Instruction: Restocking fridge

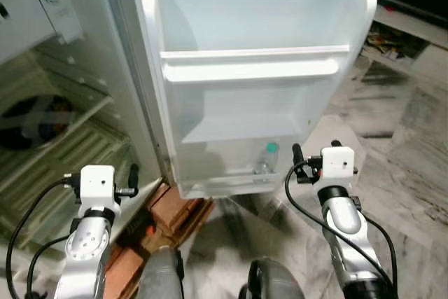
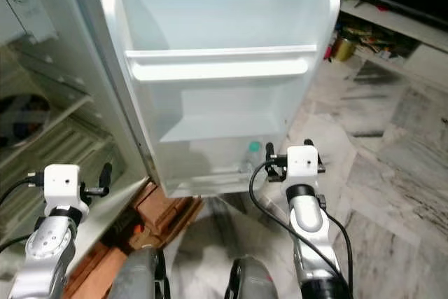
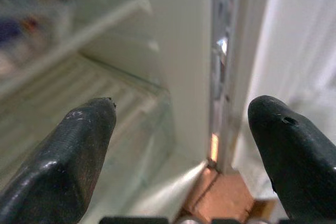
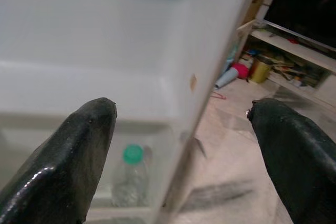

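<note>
Clear green-capped plastic bottle (image 1: pixel 265 160) stands in the white fridge door's (image 1: pixel 364 26) bottom shelf, just beyond the spread-fingered, empty right gripper (image 4: pixel 184 145); left gripper (image 3: pixel 181 145) likewise spread, empty; bottle base obscured.

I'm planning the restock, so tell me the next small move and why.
Probably turn away to fetch an item: both the left claw and the right claw are open and empty, while the door's bottom shelf holds just one bottle.

head views downward, wrist views near fridge door (image 1: pixel 252 82)

Both pincers (image 3: pixel 181 129) (image 4: pixel 184 129) raised, fingers apart
</note>
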You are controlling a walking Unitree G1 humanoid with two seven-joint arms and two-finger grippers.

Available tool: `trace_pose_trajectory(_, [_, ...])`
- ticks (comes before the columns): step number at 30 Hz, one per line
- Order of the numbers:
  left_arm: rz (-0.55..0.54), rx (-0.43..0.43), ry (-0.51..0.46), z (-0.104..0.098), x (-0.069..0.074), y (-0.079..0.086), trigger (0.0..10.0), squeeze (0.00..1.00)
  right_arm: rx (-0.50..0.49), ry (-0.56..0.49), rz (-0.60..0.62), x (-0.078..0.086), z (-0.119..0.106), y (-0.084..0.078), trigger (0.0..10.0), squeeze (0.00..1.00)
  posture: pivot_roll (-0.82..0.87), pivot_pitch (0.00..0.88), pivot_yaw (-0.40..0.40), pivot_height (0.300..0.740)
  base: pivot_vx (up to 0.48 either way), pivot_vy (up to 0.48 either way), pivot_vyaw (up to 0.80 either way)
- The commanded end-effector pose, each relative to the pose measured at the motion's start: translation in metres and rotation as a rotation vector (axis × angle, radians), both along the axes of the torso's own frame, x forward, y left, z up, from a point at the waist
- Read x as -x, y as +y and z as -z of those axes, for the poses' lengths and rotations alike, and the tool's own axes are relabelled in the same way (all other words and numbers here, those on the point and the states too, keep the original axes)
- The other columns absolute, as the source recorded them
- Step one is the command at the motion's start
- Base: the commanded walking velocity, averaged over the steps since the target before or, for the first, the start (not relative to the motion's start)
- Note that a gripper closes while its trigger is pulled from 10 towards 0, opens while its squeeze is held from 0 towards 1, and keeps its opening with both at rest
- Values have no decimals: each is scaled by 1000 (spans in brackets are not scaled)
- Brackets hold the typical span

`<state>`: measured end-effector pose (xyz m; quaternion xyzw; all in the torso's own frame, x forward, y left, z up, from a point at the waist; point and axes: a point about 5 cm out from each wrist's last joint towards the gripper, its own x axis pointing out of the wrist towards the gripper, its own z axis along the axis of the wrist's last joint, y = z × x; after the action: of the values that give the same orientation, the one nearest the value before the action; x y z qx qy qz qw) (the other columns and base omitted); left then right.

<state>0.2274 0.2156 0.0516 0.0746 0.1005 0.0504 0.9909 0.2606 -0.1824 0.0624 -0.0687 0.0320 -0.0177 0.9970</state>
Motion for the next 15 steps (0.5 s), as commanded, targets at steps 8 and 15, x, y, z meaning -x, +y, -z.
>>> trace_pose_trajectory(8, [-39, 29, -12, -5, -15, 7, 10000, 0, -47, 35, 69, -10, 0, -9, 10000, 0, 78, 0, -61, 740, 0, 0, 0])
trace_pose_trajectory(15, [14, 13, -11, -4, -15, -1, 10000, 0, -83, -14, 50, -10, -5, -8, 10000, 0, 78, 0, -61, 740, 0, -94, 0])
